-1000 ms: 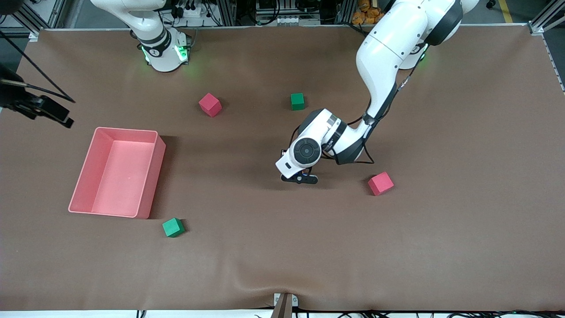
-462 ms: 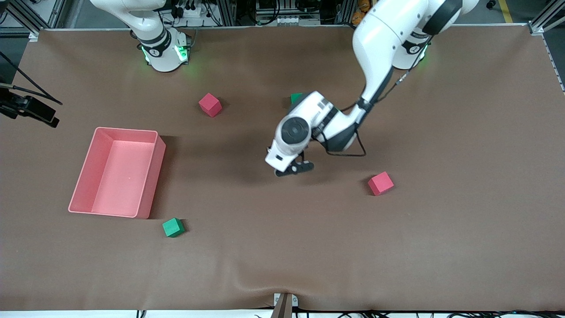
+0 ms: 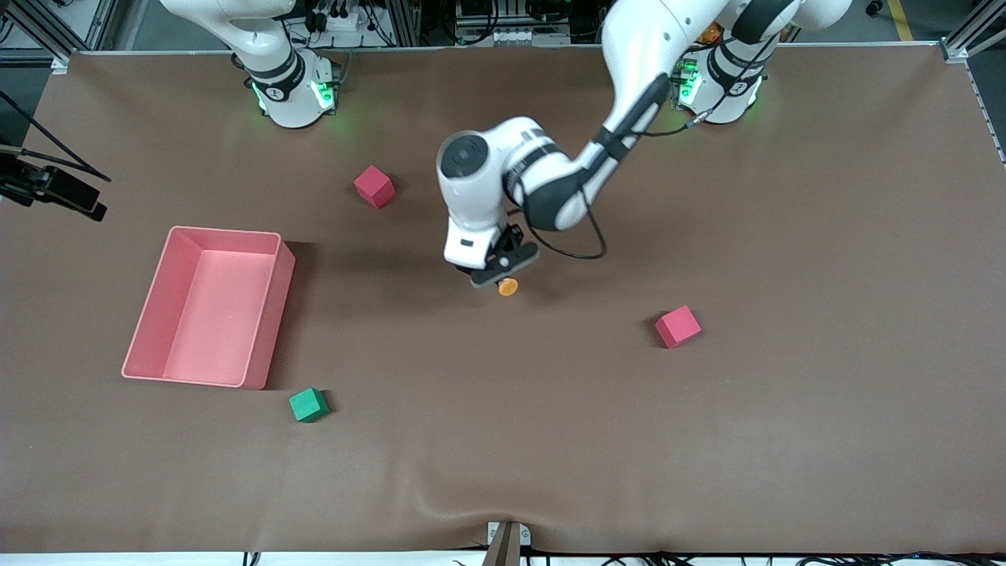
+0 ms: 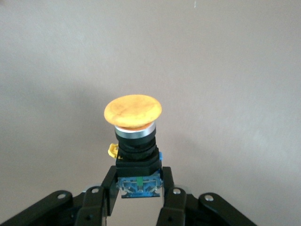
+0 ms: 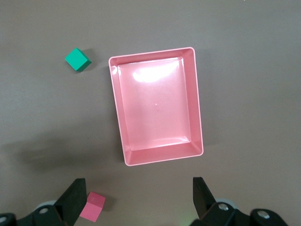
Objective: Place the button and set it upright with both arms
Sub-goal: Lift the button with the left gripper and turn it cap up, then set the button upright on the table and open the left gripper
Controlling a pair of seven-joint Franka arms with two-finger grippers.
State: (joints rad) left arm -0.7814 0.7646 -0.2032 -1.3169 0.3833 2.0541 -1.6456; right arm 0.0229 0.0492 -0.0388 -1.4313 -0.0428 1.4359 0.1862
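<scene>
A robotics lab. 2 white arms (image 3: 550,181) stand bolted at the edge of a table (image 3: 786,432) under a brown cloth, their bases lit green. Aluminium framing (image 3: 971,35), cables and power strips (image 3: 346,16) line the edge by the bases. Foam cubes (image 3: 677,326) and a pink bin (image 3: 208,306) lie about like test props.

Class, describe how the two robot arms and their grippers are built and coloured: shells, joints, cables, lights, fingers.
Both arms have glossy white rounded shells with black bands at the joints. The left arm has a round black cap on its wrist and a thin black cable looping beside it. Each base glows green. The left gripper and the right gripper are matte black, with two flat fingers; silver screws show by the finger mounts.
</scene>
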